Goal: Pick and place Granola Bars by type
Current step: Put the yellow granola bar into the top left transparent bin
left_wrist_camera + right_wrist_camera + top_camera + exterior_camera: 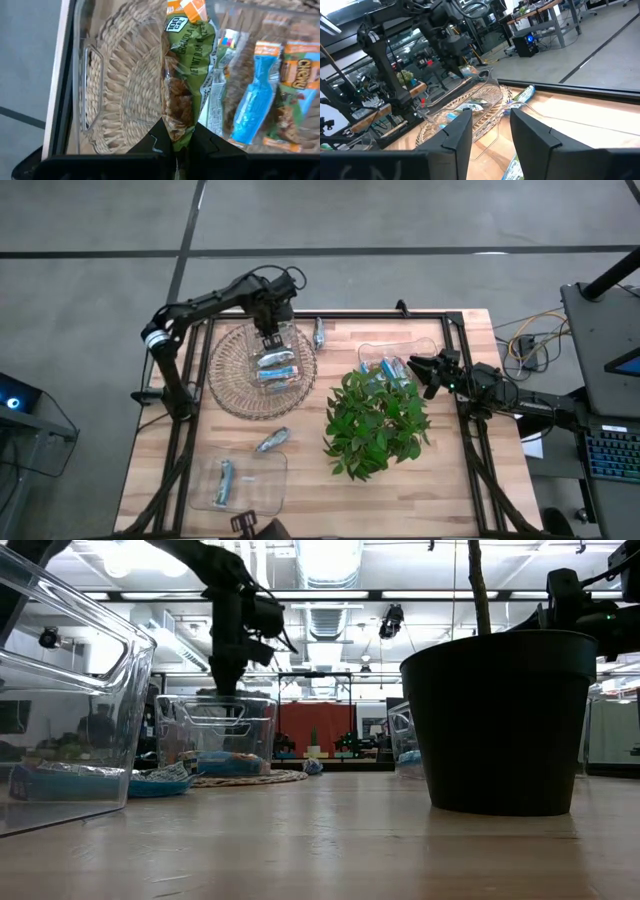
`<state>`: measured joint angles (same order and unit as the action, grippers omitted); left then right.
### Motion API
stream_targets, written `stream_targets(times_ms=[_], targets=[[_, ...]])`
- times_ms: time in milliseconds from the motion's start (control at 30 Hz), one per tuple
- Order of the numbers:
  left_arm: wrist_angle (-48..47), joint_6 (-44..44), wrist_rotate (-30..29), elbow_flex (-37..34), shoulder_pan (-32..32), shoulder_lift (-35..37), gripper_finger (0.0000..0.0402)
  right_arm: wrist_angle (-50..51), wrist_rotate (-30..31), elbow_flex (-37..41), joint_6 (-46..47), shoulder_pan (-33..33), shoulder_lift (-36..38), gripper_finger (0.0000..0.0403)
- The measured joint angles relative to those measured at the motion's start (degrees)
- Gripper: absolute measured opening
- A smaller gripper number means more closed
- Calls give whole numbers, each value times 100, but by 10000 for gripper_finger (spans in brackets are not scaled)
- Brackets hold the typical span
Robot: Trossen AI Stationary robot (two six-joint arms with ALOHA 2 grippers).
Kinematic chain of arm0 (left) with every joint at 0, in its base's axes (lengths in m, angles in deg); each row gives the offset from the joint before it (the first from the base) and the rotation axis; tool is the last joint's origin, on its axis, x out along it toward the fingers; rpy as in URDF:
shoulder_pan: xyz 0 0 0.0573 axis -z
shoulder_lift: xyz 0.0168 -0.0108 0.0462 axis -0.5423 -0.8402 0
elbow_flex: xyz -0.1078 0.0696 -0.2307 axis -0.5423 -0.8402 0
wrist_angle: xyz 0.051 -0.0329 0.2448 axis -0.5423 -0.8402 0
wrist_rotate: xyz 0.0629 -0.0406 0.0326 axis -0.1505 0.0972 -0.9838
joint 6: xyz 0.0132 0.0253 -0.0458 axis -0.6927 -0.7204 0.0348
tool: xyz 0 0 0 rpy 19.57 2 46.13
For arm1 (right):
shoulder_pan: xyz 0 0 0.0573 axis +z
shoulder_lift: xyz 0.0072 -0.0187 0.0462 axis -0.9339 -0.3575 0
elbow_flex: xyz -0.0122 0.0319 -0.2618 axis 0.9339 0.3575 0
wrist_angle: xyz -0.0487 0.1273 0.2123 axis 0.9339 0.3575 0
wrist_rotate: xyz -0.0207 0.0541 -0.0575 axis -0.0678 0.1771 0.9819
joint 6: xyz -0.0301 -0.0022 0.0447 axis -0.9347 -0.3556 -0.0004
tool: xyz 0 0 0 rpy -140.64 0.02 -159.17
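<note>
My left gripper (177, 150) hangs over a clear bin (275, 365) that stands on a round wicker mat (232, 380) at the far left, and it is shut on a green-wrapped granola bar (187, 75). Several blue and orange bars (257, 97) lie in that bin. One bar (320, 332) lies on the table beside it, and another (272, 440) lies nearer the front. A second clear bin (245, 480) at the near left holds a bar (225, 480). My right gripper (491, 131) waits open at the right, by a third bin (395, 358) that holds bars. My left gripper pinches one end of the green wrapper (178, 136) between its two fingers, which point down from above. The bar sticks out sideways from the fingers, over the bin on the wicker mat. Whether its other end (187, 10) touches anything I cannot tell.
A leafy green plant (375, 420) in a black pot (500, 720) stands right of centre, between the two arms. Bare wood lies in front of the mat and the plant. The table's black frame (400, 315) runs along the far edge.
</note>
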<state>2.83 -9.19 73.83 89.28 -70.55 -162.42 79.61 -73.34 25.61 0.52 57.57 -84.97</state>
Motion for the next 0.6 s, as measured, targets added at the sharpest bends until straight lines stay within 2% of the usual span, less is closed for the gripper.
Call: stream_targets(times_ms=[600], targets=[[400,-853,137,-31,-443,-706,9,2,0,0,0,-2,-10,132]])
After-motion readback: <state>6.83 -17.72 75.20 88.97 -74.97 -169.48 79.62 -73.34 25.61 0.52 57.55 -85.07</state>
